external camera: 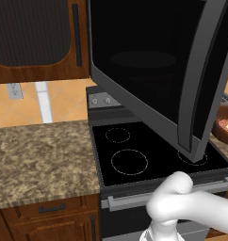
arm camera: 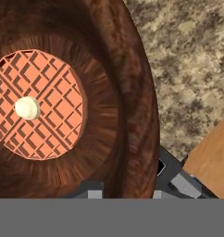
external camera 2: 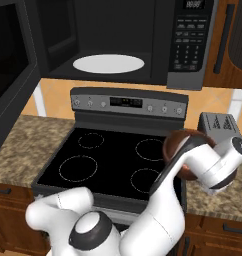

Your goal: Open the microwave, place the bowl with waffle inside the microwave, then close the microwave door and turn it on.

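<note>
While the microwave door [external camera: 158, 84] is hanging wide open over the stove [external camera 2: 118, 160], the gripper [arm camera: 125, 192] is pinching the bowl [arm camera: 127, 92] at its rim, one finger inside the wall and one outside; bowl is already lifted, held over the stove's right edge and the counter [arm camera: 188, 69] beside it, near the toaster [external camera 2: 220, 127]. Waffle [arm camera: 37, 104] is lying centred with a butter pat on top. Advice: keep the bowl level while lifting, raise high enough to clear the cavity sill, and aim for the white turntable [external camera 2: 108, 63] inside the microwave [external camera 2: 143, 40]. A rim pinch is likely prone to tilting, so I'd move slowly.
</note>
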Available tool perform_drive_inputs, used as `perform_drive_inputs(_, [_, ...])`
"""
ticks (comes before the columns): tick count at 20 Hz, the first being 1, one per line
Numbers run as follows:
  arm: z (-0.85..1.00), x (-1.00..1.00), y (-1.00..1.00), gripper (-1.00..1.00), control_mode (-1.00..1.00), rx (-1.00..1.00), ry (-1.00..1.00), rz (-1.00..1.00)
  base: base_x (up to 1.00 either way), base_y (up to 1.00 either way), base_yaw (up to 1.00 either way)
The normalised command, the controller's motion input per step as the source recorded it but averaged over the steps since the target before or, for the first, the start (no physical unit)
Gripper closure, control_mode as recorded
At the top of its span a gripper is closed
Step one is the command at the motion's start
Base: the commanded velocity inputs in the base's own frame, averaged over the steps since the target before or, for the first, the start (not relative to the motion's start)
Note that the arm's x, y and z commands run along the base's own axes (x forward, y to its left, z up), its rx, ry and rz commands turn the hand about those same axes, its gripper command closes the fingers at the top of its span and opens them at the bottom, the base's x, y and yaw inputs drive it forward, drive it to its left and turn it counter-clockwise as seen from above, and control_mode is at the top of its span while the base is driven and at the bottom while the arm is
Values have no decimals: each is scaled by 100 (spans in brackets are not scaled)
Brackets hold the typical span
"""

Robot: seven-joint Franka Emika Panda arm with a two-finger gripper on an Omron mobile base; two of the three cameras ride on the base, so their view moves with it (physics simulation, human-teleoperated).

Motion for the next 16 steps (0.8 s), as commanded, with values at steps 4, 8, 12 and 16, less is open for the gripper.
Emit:
perform_drive_inputs(4, [96,-5,90,100,-100,4,-6,25,0,0,0])
perform_drive_inputs(8, [100,0,94,100,-100,1,-2,28,0,0,0])
perform_drive_inputs(12, [89,0,80,100,-100,3,-7,33,0,0,0])
perform_drive_inputs(16, [66,0,100,100,-100,0,-26,22,0,0,0])
